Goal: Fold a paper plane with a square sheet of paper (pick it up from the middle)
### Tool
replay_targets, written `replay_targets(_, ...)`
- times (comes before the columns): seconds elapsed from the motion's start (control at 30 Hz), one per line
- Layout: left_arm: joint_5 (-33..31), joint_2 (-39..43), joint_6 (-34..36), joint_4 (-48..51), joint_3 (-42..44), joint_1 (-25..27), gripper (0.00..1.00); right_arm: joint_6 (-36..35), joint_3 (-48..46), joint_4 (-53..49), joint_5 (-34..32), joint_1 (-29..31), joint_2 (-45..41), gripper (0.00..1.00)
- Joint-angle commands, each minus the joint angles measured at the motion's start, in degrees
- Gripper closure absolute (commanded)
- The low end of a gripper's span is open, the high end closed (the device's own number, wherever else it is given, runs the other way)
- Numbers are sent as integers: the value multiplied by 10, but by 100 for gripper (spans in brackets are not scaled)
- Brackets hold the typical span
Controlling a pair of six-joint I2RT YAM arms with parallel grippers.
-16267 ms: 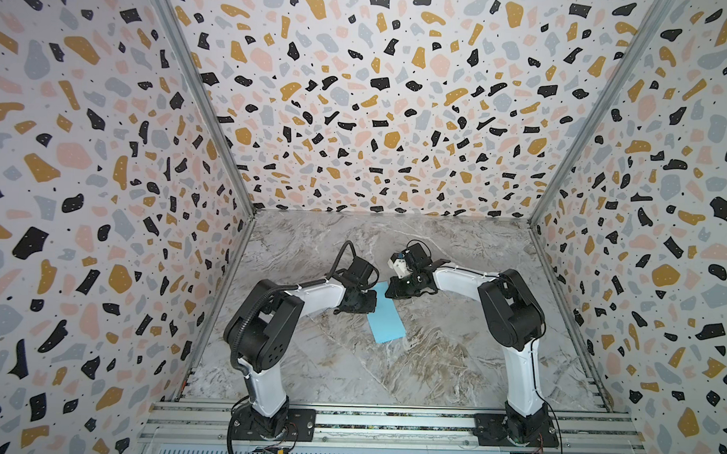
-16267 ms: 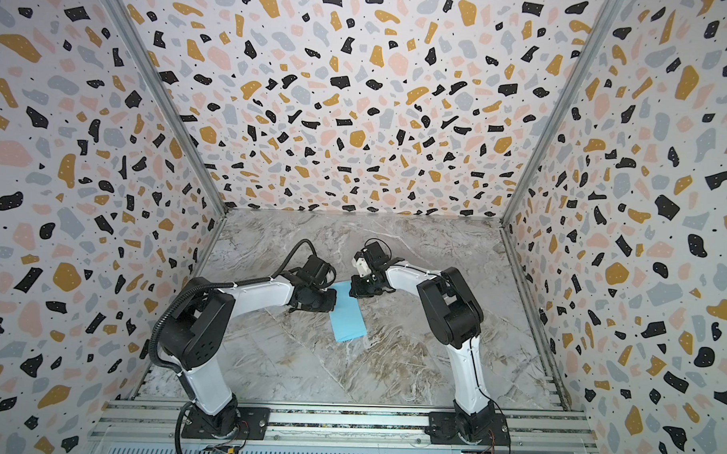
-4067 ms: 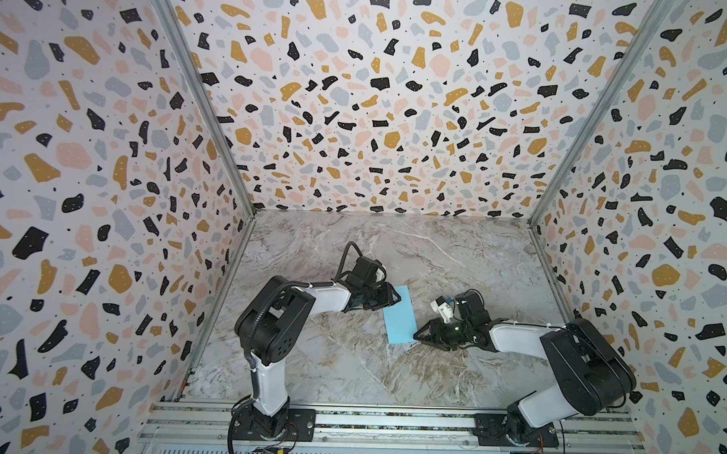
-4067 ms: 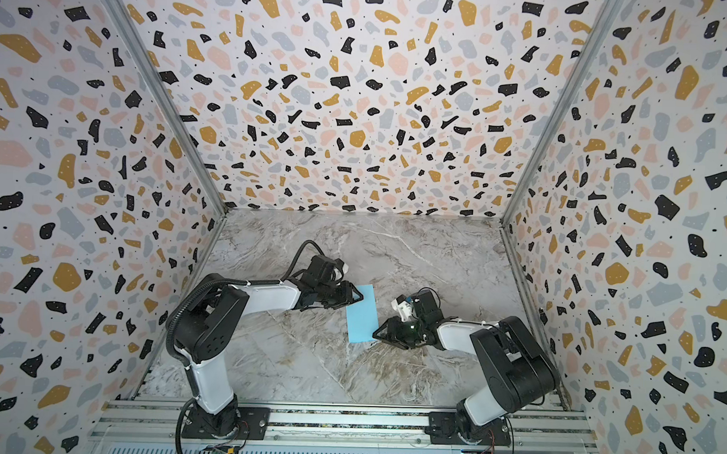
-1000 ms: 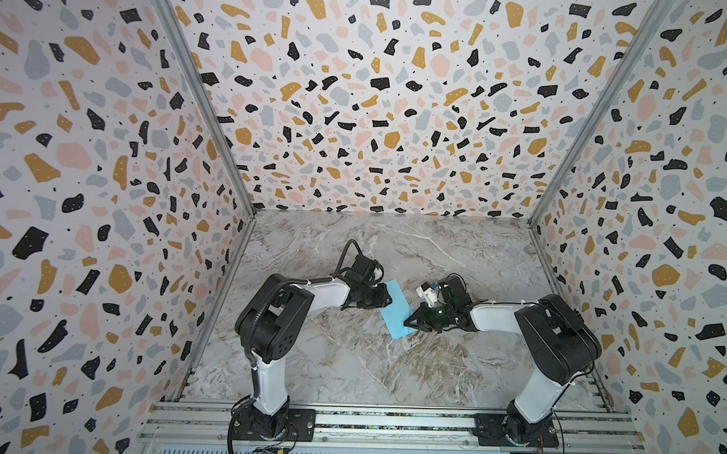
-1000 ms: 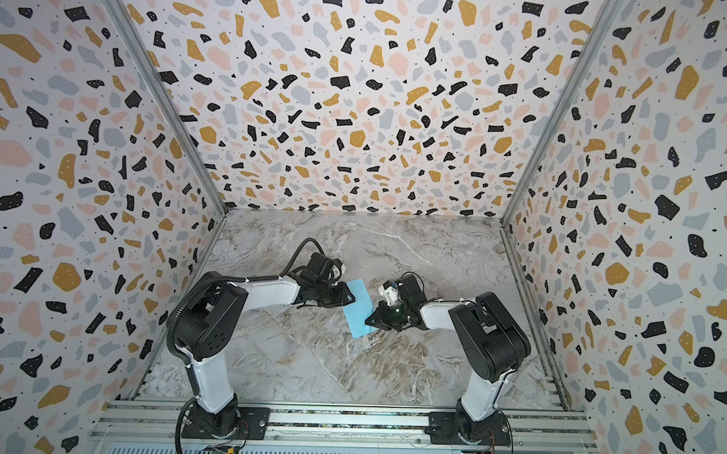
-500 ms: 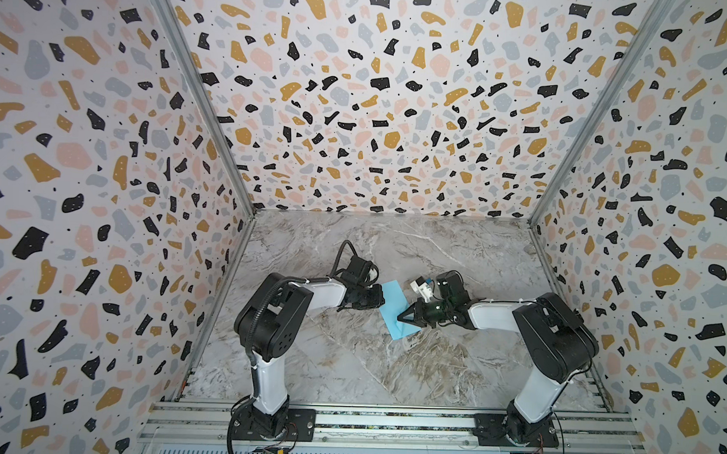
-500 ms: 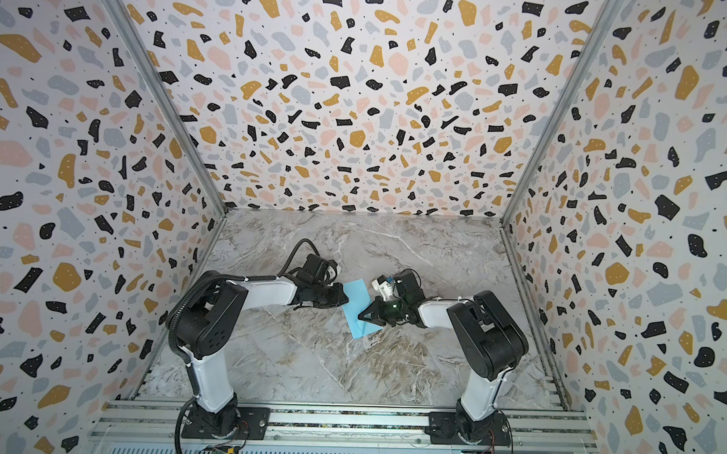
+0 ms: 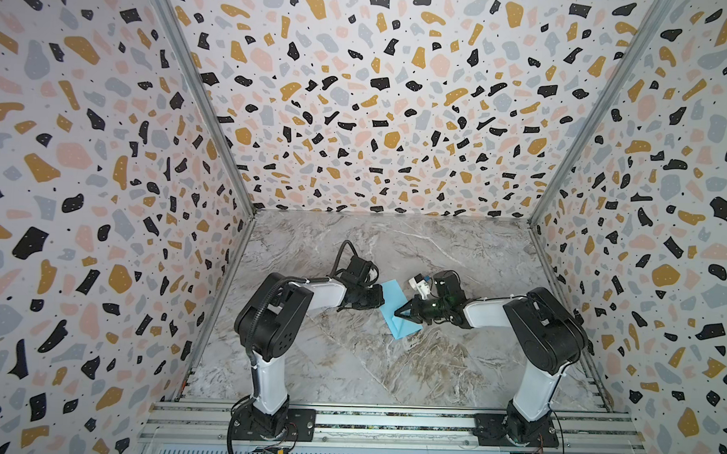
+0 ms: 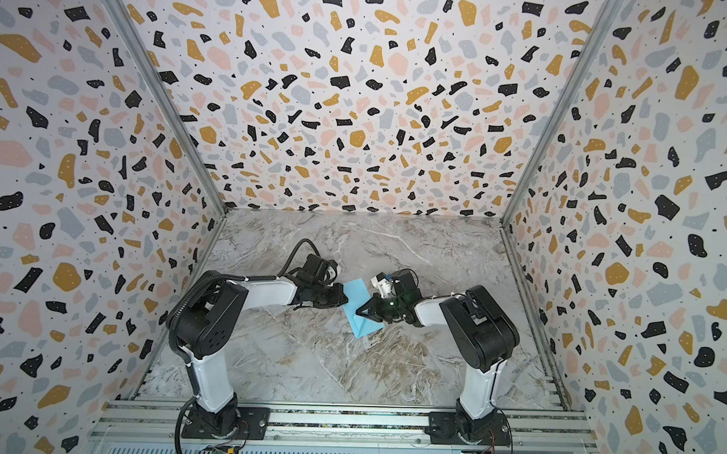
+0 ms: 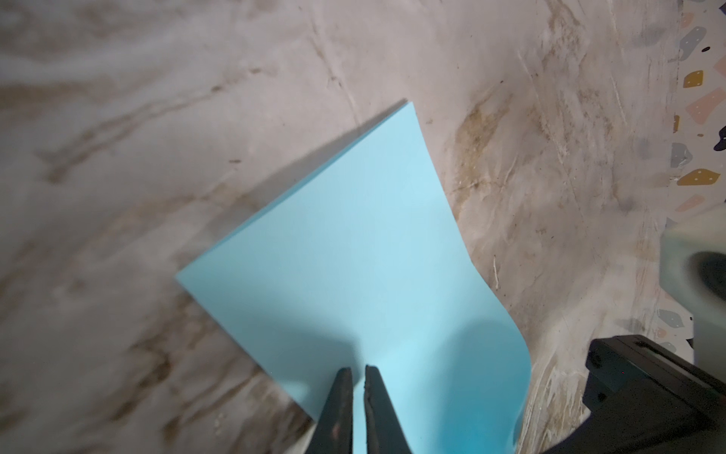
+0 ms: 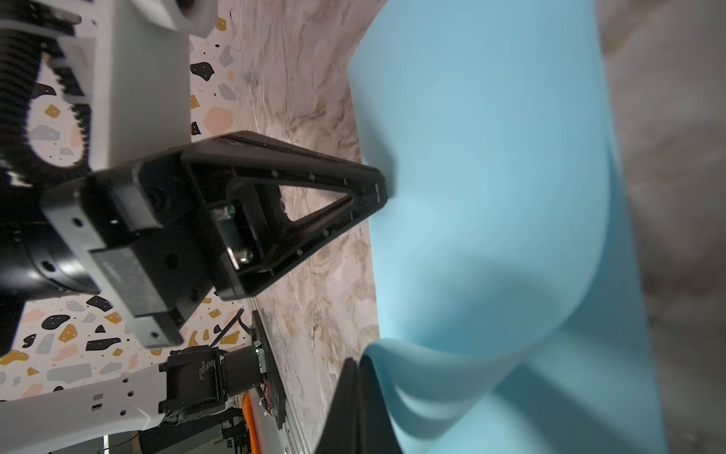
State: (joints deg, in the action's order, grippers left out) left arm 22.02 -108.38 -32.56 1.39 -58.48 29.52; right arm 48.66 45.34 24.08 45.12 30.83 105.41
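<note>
The square sheet of paper [image 11: 353, 255] is thin, smooth, matt paper; the desk [image 11: 157, 118] is marble-patterned (scuffed, faint sheen); the left pincer [image 11: 356, 371], matt black plastic.

The thin light blue paper sheet [image 12: 491, 177] runs off the right wrist picture's edges; in both top views the black right gripper [image 9: 396, 313] covers part of it.

The left arm [image 9: 330, 295] and the right arm [image 9: 487, 313] are made of smooth white tubes and big round black joints. A black bumpy cable [image 12: 17, 98] runs along the left one. The left pincer [image 12: 382, 188] is a black triangle frame with tiny screws.
</note>
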Motion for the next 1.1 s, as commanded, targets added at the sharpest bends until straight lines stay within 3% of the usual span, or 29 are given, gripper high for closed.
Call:
replay_targets(0.0, 7, -13, 7, 16, 13, 2, 88, 7, 15, 20, -13, 6, 9, 100)
replay_targets(1.07, 9, -20, 6, 16, 16, 7, 89, 11, 28, 42, -31, 20, 64, 100)
